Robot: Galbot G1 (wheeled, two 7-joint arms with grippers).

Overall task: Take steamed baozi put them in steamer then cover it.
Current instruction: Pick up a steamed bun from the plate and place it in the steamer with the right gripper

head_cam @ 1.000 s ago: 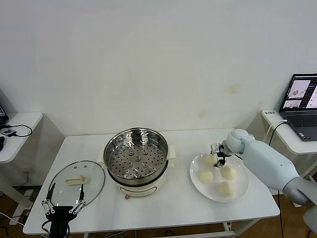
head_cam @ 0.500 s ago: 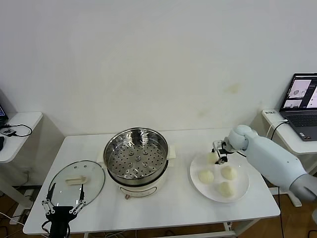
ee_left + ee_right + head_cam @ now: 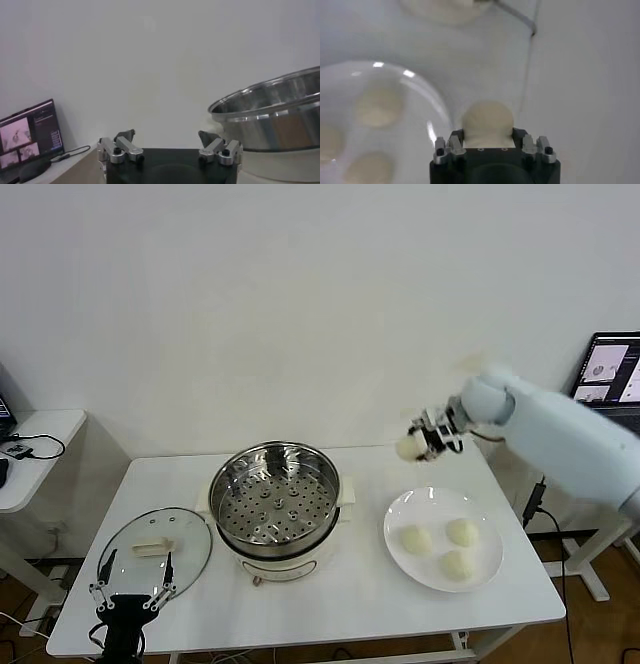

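My right gripper [image 3: 420, 442] is shut on one cream-white baozi [image 3: 409, 446] and holds it in the air, above the table between the plate and the steamer [image 3: 274, 496]. In the right wrist view the baozi [image 3: 487, 122] sits between the jaws. Three baozi [image 3: 446, 544] lie on the white plate [image 3: 400, 512] at the right. The steamer's perforated tray holds nothing. The glass cover [image 3: 155, 550] with its cream handle lies flat on the table left of the steamer. My left gripper [image 3: 130, 596] is open at the table's front left edge, near the cover.
A laptop [image 3: 611, 374] stands on a side table at the far right. Another small side table [image 3: 30, 446] with cables stands at the far left. In the left wrist view the steamer's steel wall [image 3: 270, 117] is close by.
My right gripper has lifted one baozi off the plate and moved it up and to the left, toward the steamer. Three baozi are left on the plate. The left arm has barely moved.
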